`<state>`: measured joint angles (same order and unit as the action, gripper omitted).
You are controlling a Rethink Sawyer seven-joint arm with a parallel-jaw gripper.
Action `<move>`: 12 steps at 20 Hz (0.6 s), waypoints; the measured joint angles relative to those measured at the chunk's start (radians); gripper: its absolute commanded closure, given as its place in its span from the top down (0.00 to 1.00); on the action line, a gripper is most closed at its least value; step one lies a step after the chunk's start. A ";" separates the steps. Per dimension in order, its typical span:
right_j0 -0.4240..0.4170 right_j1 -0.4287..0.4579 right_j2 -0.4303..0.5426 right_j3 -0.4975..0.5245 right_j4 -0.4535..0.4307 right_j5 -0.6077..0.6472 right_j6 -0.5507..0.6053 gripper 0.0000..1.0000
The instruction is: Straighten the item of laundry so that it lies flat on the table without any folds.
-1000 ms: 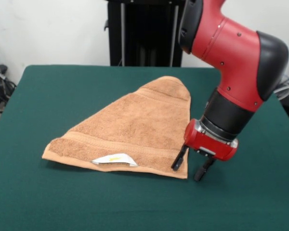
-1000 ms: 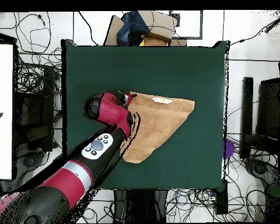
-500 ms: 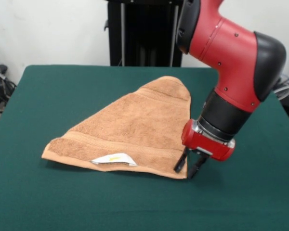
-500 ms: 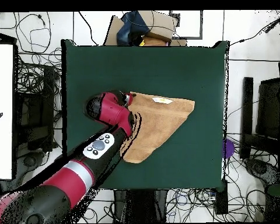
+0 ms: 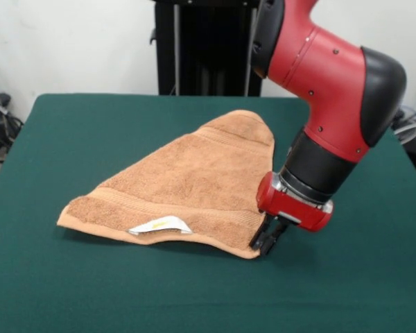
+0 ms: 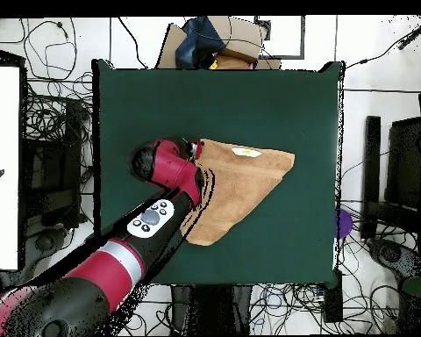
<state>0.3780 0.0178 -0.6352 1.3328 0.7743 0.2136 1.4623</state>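
One towel (image 5: 194, 184) corner sits pinched in the hand (image 5: 266, 240).

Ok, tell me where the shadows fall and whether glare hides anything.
Front view: soft shadow under the towel's lifted near edge and below the claw; faint sheen on the red arm, nothing hidden. Overhead view: even light on the table, no glare.

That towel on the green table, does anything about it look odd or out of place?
Yes. The towel is doubled over into a rough triangle instead of lying flat as a square. Its near edge, by the white label, lifts a little off the table, and the hand is pinched shut on the near corner.
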 measured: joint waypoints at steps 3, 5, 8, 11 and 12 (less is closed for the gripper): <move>0.000 0.000 0.000 0.000 -0.006 0.000 0.000 0.00; 0.000 0.000 0.000 0.000 -0.007 0.000 0.000 0.00; 0.000 0.000 0.000 0.000 -0.007 0.000 0.000 0.00; 0.000 -0.002 0.000 0.000 -0.007 0.000 0.000 0.00; 0.000 -0.002 0.000 0.000 -0.007 0.000 0.000 0.00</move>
<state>0.3782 0.0155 -0.6351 1.3330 0.7669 0.2138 1.4623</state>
